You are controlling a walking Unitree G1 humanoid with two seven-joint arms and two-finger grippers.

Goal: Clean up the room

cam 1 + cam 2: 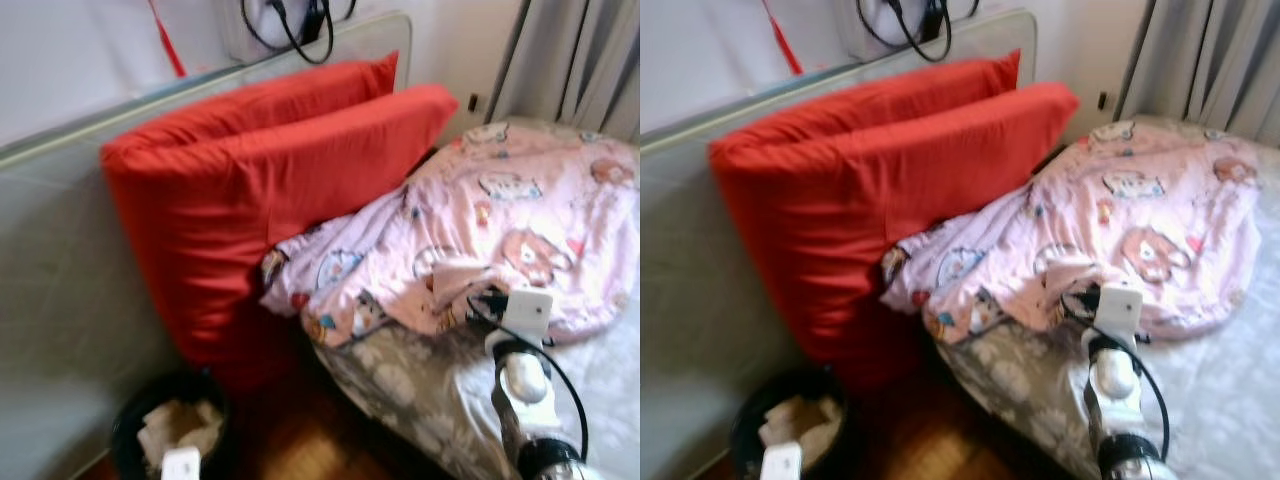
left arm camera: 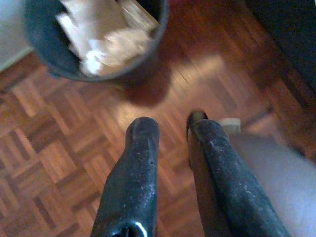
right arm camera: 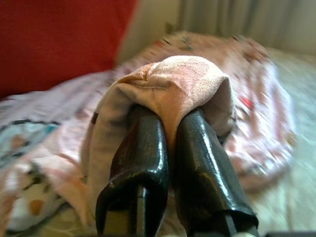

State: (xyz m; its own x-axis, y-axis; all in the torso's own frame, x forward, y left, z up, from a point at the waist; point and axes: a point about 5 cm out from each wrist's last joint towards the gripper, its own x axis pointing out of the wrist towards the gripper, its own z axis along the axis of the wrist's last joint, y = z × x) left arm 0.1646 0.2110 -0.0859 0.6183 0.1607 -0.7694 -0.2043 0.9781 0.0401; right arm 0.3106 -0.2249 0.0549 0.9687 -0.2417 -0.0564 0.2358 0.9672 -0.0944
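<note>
Bed (image 1: 420, 400) (grey sheet) w/ pink quilt (image 1: 500, 230), red pillows (image 1: 260, 190).

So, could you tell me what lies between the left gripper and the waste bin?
Bare parquet floor, in the left wrist view, separates the left gripper from the waste bin.

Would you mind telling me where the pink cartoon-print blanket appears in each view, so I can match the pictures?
Left eye view: pink blanket at centre right, bunched on the bed.
Right eye view: same blanket, centre right.
Left wrist view: not in it; the picture has parquet floor and a dark bin.
Right wrist view: a fold pinched by the right tool.
Shared landmark: red pillows, red area.
</note>
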